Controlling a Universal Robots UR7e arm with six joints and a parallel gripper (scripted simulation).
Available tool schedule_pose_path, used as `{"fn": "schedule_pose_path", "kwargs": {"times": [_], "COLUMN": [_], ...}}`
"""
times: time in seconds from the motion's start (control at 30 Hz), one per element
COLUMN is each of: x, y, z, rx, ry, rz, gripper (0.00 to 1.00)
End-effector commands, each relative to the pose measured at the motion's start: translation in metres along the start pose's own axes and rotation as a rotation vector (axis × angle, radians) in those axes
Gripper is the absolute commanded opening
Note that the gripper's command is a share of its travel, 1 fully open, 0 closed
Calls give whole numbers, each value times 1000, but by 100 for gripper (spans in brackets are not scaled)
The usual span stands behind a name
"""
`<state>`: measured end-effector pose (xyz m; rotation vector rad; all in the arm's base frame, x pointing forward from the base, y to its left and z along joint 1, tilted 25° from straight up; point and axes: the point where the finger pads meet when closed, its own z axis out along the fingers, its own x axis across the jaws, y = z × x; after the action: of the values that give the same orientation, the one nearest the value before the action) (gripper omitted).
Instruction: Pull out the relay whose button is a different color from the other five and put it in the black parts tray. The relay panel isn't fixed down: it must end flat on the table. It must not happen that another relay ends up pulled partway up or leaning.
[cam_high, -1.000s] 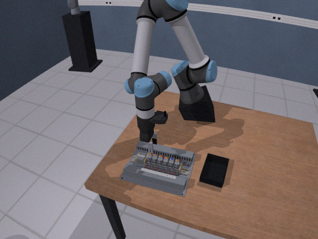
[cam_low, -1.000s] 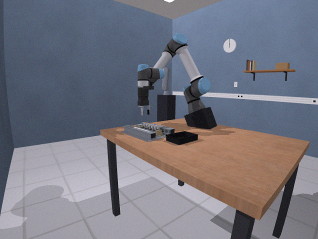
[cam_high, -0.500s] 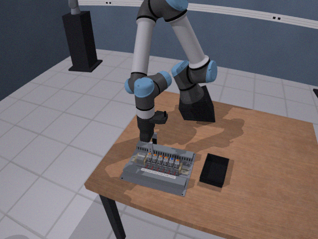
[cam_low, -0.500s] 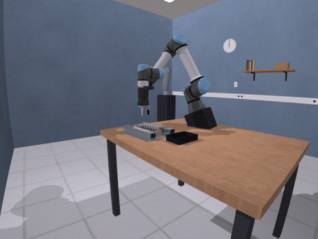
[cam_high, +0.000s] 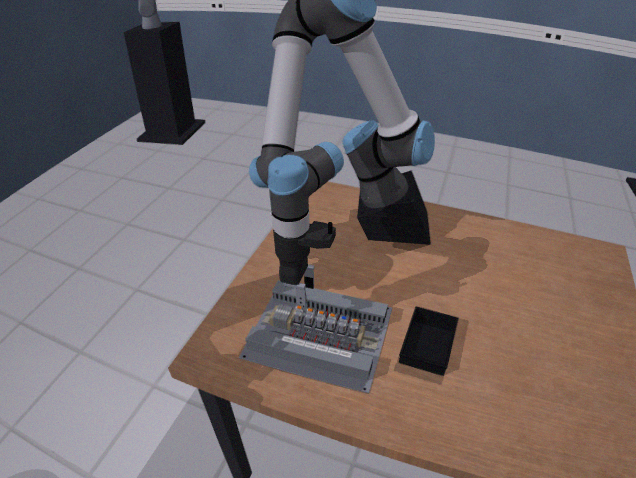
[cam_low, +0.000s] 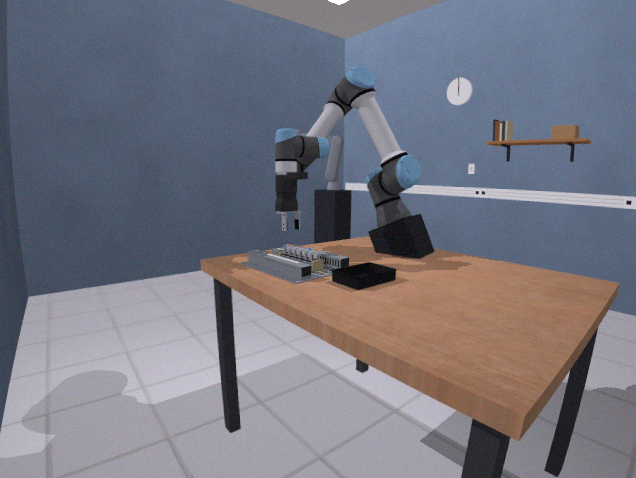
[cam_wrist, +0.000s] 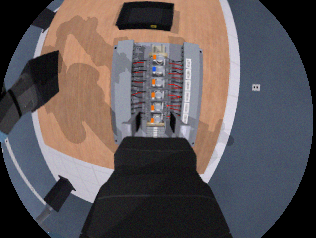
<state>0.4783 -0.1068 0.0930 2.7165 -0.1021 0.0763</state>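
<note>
Looking at the flat grey relay panel (cam_high: 308, 354) (cam_low: 277, 264) (cam_wrist: 121, 95) as our landmark, we see the blue-buttoned clear relay (cam_high: 342, 324) (cam_wrist: 158, 72) seated in its row, among five orange-buttoned ones. Beside the panel, the black rectangular parts tray (cam_high: 428, 341) (cam_low: 363, 276) (cam_wrist: 145, 16) is empty. White label strips on the panel are unreadable. Our released black pincer (cam_high: 305, 291) (cam_low: 290, 228) (cam_wrist: 155, 118) hovers above the panel.

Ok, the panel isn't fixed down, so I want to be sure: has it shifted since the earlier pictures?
No. In the top view, the panel keeps its place against the table corner.
</note>
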Motion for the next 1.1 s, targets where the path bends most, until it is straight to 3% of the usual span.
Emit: {"fn": "schedule_pose_path", "kwargs": {"times": [0.0, 0.5, 1.07], "x": [2, 2, 3], "y": [3, -1, -74], "z": [-2, -2, -2], "rx": [-3, -3, -3], "ry": [5, 5, 5], "rz": [4, 4, 4], "gripper": [98, 98, 98]}}
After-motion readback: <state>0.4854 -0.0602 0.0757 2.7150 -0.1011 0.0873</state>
